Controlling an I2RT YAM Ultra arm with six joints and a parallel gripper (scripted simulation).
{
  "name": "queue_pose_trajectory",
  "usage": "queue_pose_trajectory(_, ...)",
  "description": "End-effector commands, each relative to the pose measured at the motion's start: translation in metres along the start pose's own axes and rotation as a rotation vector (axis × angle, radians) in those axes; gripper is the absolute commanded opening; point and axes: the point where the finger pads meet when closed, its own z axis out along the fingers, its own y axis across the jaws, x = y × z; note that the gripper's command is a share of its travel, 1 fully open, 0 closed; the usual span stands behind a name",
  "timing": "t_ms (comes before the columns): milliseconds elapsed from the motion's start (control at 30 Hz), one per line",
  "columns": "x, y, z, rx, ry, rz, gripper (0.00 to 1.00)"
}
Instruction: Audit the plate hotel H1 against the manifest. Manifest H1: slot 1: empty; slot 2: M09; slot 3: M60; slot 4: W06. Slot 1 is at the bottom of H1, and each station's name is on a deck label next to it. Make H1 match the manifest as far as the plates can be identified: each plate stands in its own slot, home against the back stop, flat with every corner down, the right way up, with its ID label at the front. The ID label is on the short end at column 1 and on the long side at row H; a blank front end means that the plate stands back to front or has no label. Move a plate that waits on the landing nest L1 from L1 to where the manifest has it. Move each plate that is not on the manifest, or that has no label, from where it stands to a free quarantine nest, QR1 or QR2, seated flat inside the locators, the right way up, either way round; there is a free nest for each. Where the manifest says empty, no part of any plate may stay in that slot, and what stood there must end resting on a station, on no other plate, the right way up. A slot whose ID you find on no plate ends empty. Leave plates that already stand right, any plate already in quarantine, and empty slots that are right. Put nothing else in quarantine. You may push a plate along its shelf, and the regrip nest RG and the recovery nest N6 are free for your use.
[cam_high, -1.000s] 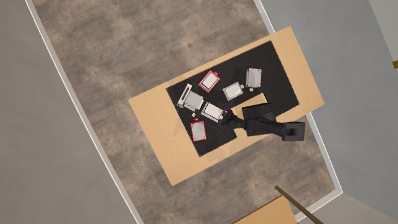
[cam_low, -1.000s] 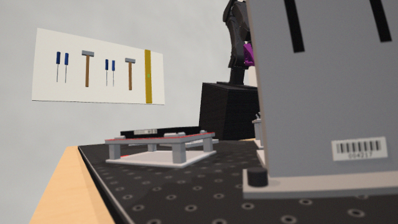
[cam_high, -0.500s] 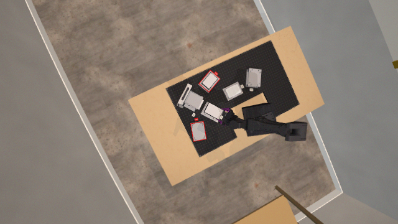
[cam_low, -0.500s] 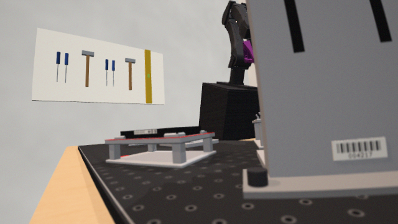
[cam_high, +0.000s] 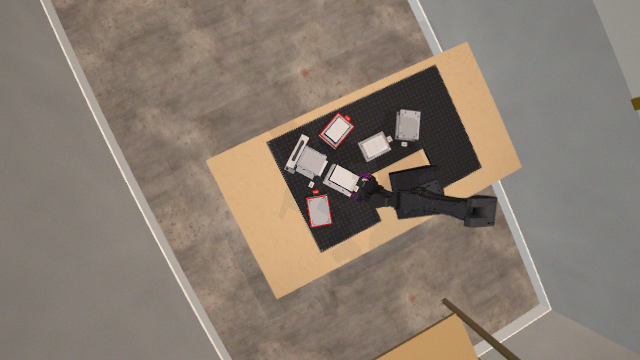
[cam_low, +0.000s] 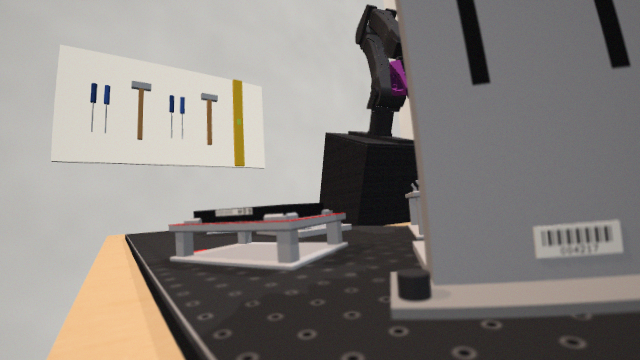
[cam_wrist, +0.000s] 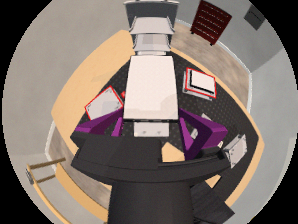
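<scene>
My gripper is shut on a white-topped plate, with a purple finger on each long side near its near end. The plate is about level, above a grey nest, and points towards the hotel H1. No ID on it is readable from here. Upper shelves of H1 look bare in the wrist view; its lower slots are hidden. One red-rimmed quarantine nest is empty. Another plate, black-sided, sits in the other red-rimmed nest; its label is too blurred to read.
A low pale nest stands right of the occupied quarantine nest; whether it bears anything is unclear. A taller grey nest stands farther right. Small deck labels stand beside the stations. H1's side panel hides much of the exterior view.
</scene>
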Motion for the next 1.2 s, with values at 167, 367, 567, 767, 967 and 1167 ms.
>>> queue_pose_trajectory(167,-0.005,0.000,-0.006,0.004,0.004,-0.002,0.86)
queue_pose_trajectory(367,-0.008,0.000,-0.009,0.004,0.004,-0.002,0.86)
queue_pose_trajectory(567,-0.012,0.000,-0.013,0.004,0.004,-0.002,0.86)
queue_pose_trajectory(767,-0.016,0.000,-0.017,0.004,0.004,-0.002,0.86)
queue_pose_trajectory(967,-0.019,0.000,-0.020,0.004,0.004,-0.002,0.86)
queue_pose_trajectory(1167,-0.023,0.000,-0.025,0.004,0.004,-0.002,0.86)
